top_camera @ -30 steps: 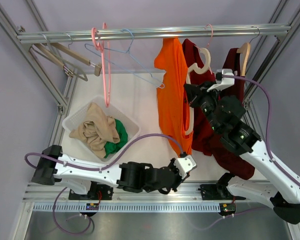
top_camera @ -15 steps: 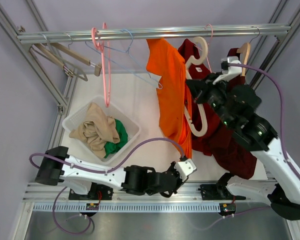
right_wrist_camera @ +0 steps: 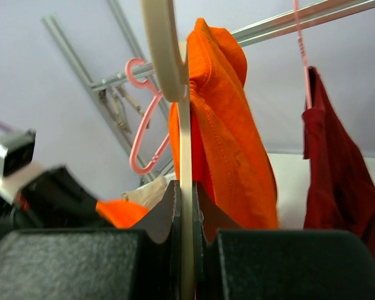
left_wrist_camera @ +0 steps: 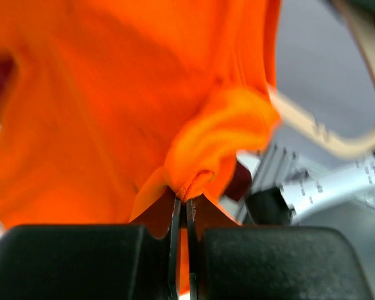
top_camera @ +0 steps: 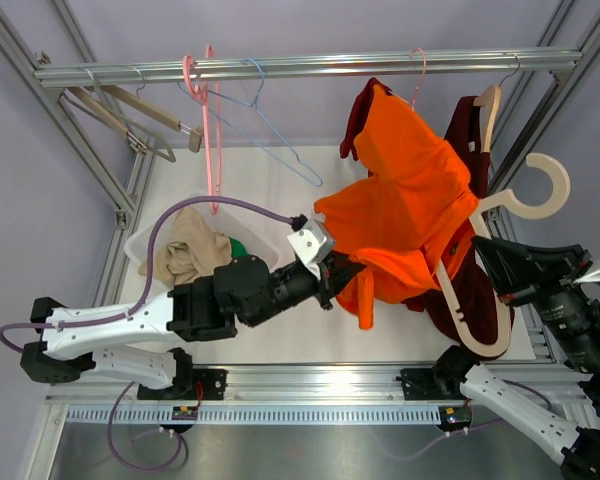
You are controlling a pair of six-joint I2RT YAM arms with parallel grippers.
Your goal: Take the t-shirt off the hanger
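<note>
T-shirt [top_camera: 410,190], orange: half-draped on hanger [right_wrist_camera: 185,137], trailing left of it. Left gripper [left_wrist_camera: 182,209]: jaws pinching the hem, left of hanger. Right gripper [right_wrist_camera: 185,200]: jaws clamping the hanger's stem.

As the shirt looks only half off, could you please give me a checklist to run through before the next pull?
1. Left tool shut on the orange t-shirt: ok.
2. Right tool shut on the cream hanger: ok.
3. Hanger hook off the rail: ok.
4. T-shirt free of the hanger: not ok, it is draped over it.
5. Dark red garment clear of the pull: cannot tell, it hangs right behind.
</note>
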